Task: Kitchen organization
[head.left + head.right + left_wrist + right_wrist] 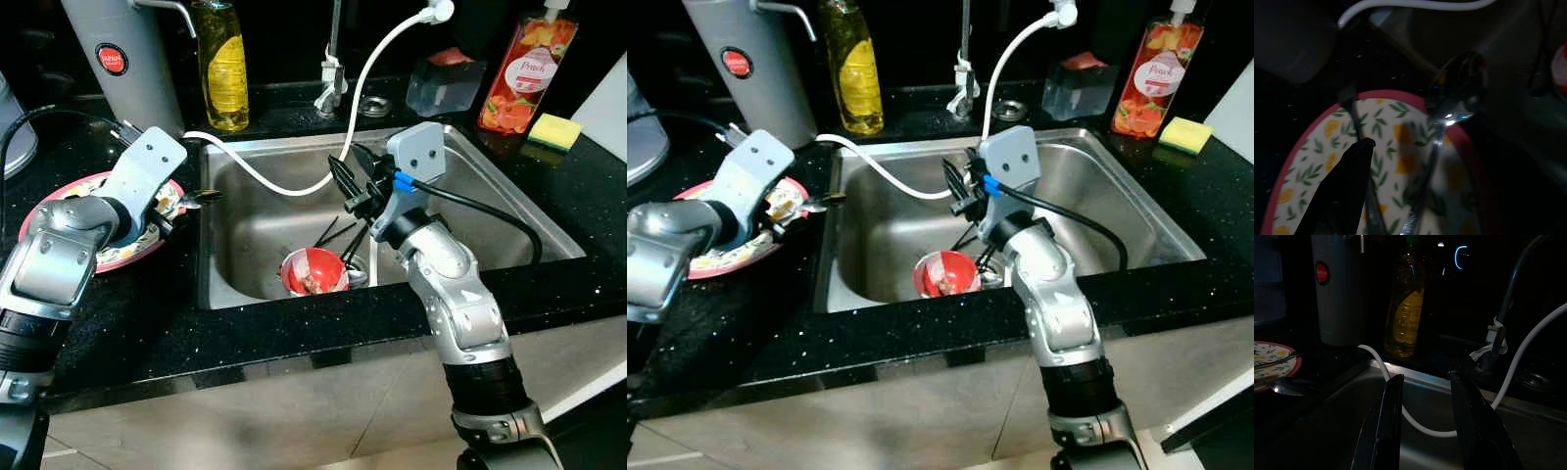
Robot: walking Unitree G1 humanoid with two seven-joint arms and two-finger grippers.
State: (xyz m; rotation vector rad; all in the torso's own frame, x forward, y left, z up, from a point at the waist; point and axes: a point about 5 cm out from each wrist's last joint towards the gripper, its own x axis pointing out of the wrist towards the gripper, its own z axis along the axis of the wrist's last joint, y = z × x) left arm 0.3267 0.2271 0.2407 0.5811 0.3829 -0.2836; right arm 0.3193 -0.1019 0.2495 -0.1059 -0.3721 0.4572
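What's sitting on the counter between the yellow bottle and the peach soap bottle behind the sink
In the left eye view, the faucet base with its white hose, then a clear container, stand between the yellow bottle and the peach soap bottle.

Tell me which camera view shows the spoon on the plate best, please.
The left wrist view: the spoon is close, its bowl reaching past the rim of the plate, beside one of the left gripper's fingers. The eye views show it small and partly hidden by the arm. The right wrist view shows it dim at the edge.
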